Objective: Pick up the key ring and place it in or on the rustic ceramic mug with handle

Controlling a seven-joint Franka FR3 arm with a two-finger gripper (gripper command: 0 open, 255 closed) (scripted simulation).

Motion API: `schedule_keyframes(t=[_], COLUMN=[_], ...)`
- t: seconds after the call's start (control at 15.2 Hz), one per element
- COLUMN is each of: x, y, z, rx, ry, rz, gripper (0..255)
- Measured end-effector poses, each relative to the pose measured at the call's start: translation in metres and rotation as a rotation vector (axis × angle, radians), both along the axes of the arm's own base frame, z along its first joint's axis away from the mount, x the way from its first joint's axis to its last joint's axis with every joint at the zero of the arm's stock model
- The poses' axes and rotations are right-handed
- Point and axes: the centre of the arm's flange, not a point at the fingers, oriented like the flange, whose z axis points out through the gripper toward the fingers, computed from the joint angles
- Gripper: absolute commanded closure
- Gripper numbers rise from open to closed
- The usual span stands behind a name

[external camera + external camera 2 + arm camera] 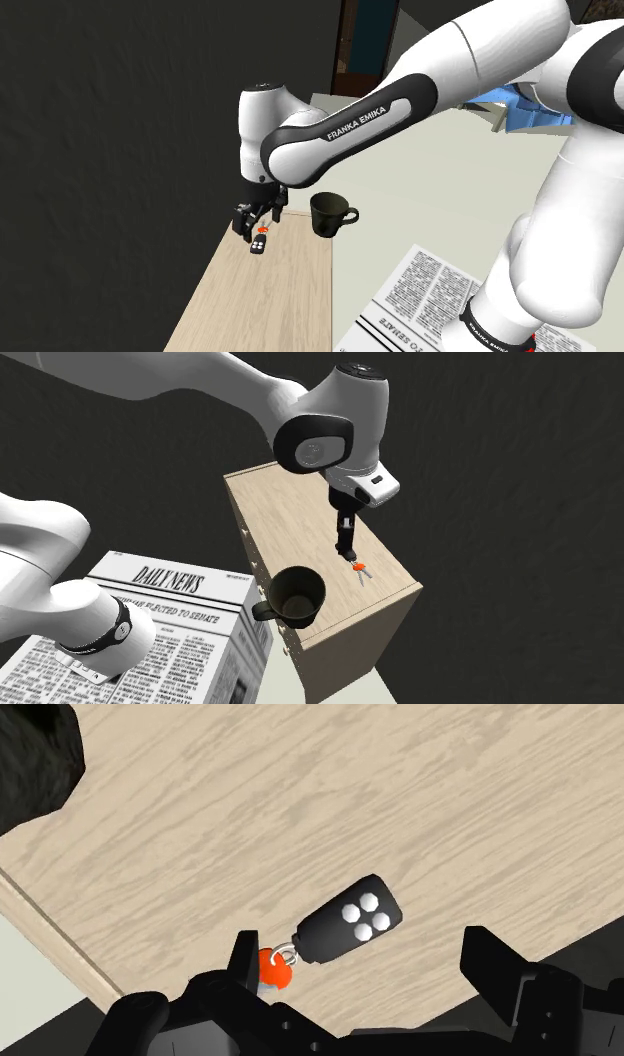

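My open hand [362, 954] hangs over the key ring [330, 932] near the surface [300, 804] edge; seemingly light and rigid, I'd pinch its 4-button fob [355, 919].

**Arm Reaching Low, Fingers Spread**

In the shoulder view the white arm [440, 70] enters from 2 o'clock and slopes down toward 8 o'clock. Its wrist [262, 125] is bent, so the black gripper [256, 222] points to 6 o'clock. In the second exterior view the gripper [347, 552] likewise hangs straight down. In the wrist view the two fingers [500, 966] stand wide apart.
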Motion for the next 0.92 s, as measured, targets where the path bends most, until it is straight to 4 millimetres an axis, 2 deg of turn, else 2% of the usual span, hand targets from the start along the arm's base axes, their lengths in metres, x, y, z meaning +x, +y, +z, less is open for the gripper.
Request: schedule_keyframes(t=[0.46,0.86,0.92], x=[0.004,0.004,0.004], y=[0.004,0.004,0.004], z=[-0.037,-0.041,-0.041], rx=[0.0,0.001,0.001], ry=[0.001,0.001,0.001], rz=[0.0,0.0,0.0], gripper=[0,0,255])
